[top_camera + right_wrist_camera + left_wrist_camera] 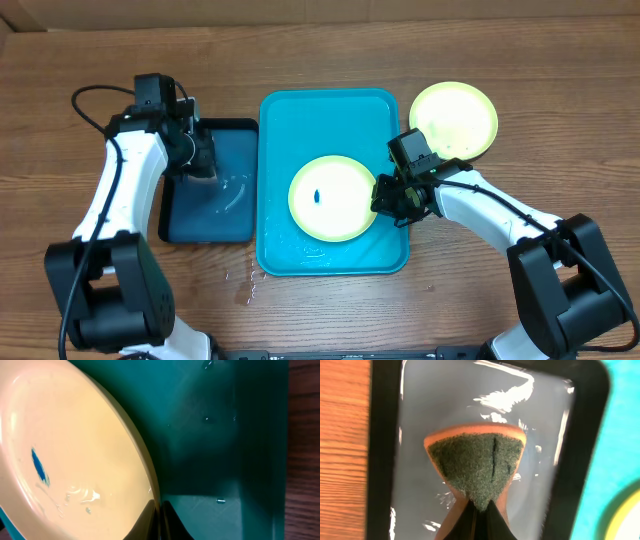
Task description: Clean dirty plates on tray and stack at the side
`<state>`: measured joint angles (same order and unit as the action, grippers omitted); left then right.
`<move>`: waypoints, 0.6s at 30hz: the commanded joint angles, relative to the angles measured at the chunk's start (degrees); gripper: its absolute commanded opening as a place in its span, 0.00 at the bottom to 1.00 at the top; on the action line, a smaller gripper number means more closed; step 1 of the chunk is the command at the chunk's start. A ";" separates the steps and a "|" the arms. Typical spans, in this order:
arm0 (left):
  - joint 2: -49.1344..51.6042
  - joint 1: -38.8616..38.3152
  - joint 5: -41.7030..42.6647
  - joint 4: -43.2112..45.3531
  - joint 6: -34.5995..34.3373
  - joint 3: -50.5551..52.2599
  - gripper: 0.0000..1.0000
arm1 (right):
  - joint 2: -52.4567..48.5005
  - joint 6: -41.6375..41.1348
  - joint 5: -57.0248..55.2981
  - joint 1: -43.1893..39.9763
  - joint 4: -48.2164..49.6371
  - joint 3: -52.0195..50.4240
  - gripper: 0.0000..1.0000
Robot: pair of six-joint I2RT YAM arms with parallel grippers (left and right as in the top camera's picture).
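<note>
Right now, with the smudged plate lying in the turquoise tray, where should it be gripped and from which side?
Grip the plate by its thin raised rim on the right, coming in low from the tray's right edge. It lies flat, so only the rim offers a pinch, and the blue smudge is left uncovered. The right gripper has its jaws shut there.

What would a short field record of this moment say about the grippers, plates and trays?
left gripper: shut on the sponge, over the navy tray
right gripper: shut on the rim of the smudged plate
smudged plate: on the turquoise tray, blue smudge near its centre
second plate: on the table, off the tray by its far right corner, no smudge visible
</note>
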<state>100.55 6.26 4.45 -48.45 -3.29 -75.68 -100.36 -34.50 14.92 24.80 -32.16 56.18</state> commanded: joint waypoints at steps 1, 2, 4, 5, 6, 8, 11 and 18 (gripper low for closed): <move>-0.90 -0.68 0.07 -1.09 3.37 -0.83 0.04 | -0.07 -0.04 1.90 0.02 0.37 -0.44 0.04; -0.68 -0.72 0.07 -1.33 3.37 -0.44 0.04 | -0.07 -0.04 1.84 0.02 0.39 -0.44 0.04; -0.46 -0.90 0.04 -1.16 3.37 0.74 0.04 | -0.07 -0.02 1.31 0.02 0.46 -0.44 0.07; -0.44 -1.05 0.04 -0.55 3.37 1.68 0.04 | -0.07 -0.04 0.76 0.02 0.46 -0.44 0.08; -0.44 -1.05 0.04 0.17 3.34 2.51 0.04 | -0.07 -0.04 0.02 0.02 0.42 -0.44 0.10; -0.42 -1.05 0.04 2.32 3.34 4.63 0.04 | -0.07 -0.04 -1.68 0.02 0.42 -0.44 0.11; -0.42 -1.05 0.04 5.73 3.32 8.24 0.04 | -0.07 -0.04 -3.10 0.02 0.57 -0.44 0.15; 0.31 -1.03 0.02 13.16 3.13 15.30 0.04 | -0.07 -0.07 -3.08 0.02 0.79 -0.44 0.20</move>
<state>100.31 5.61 4.45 -36.53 -1.23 -62.02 -100.36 -34.50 12.67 24.80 -31.64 56.12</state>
